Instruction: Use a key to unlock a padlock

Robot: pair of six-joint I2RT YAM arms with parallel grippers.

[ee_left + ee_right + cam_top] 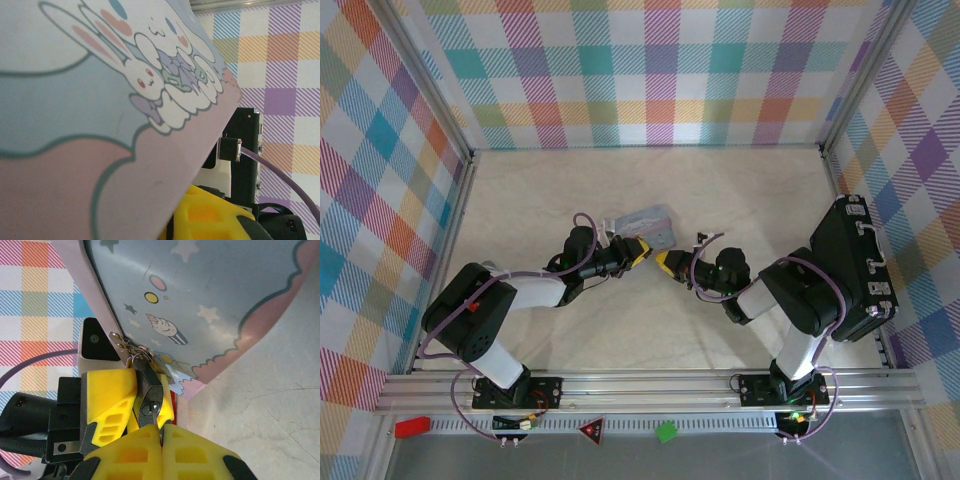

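The pale marbled table (570, 190) carries a black case (855, 265) lying along its right edge.

Above the matt yellow plastic jaws of the right gripper (161, 430), the small dark metal padlock (149, 389) looks brushed. The light-blue printed tin box (225, 295) is smooth and satin, the pale worktop (270, 420) matt and hairline-cracked.

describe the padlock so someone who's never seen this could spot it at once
Find the light-blue cartoon tin mid-table. The padlock hangs from the clasp on its edge, between the left end effector's yellow fingers. Unlike them, it is a small dark block with a thin silvery shackle.
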